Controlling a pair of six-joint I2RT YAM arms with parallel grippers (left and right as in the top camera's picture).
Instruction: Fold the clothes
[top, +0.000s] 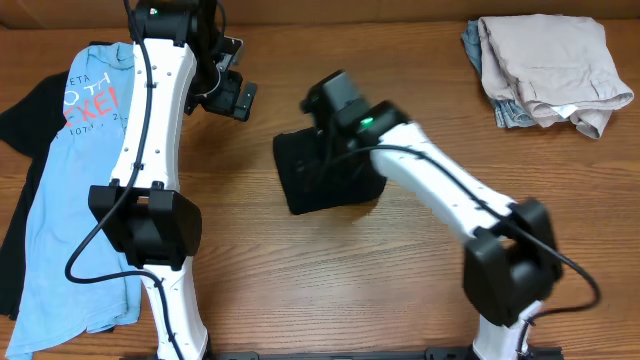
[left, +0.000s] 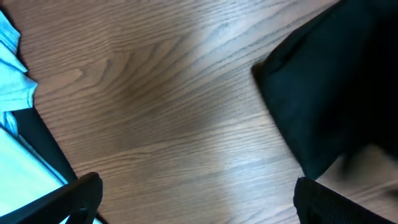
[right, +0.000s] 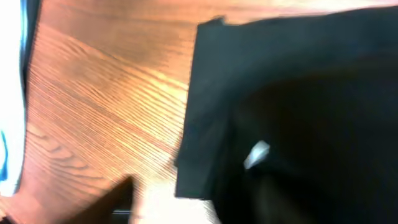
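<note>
folded black t-shirt (top: 325, 180) on worktop (top: 420, 60).
left fingers (left: 81, 196) held wide apart beside it; right fingers (right: 118, 198) over it, partly open, whether opening or closing not discernible.

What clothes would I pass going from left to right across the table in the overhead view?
light blue T-shirt → folded black T-shirt → crumpled beige pile of clothes
</note>
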